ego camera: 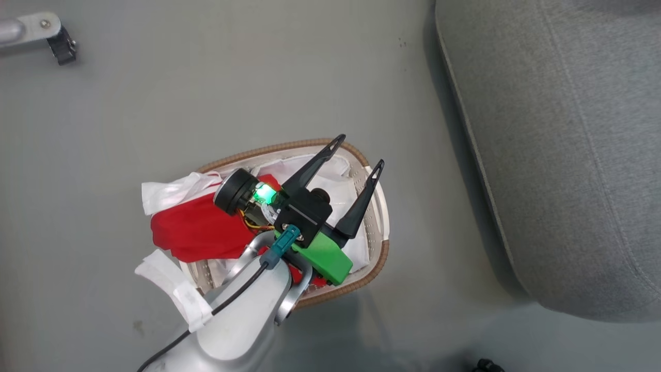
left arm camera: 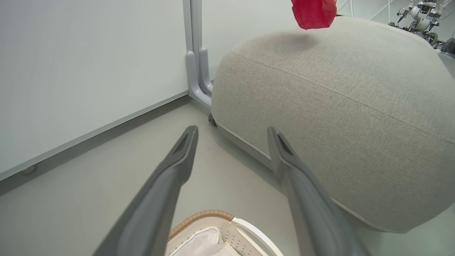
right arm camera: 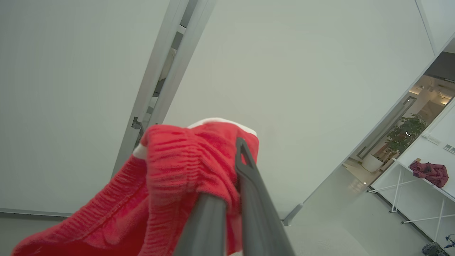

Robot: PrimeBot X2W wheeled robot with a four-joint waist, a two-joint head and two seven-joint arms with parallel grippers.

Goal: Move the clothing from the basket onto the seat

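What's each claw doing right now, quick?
Left claw: open, empty.
Right claw: closed on red clothing.

We found the basket on the floor with the seat off to its right and apart from it, and the clothing lay in the basket, spilling over its left rim. The left gripper hung above the basket's right half, fingers spread and pointing toward the seat, behind whose left end we saw a wall panel and a post. A second garment hung above the seat's top, clear of it, pinched between the closed fingers of the right gripper and draping to their left.
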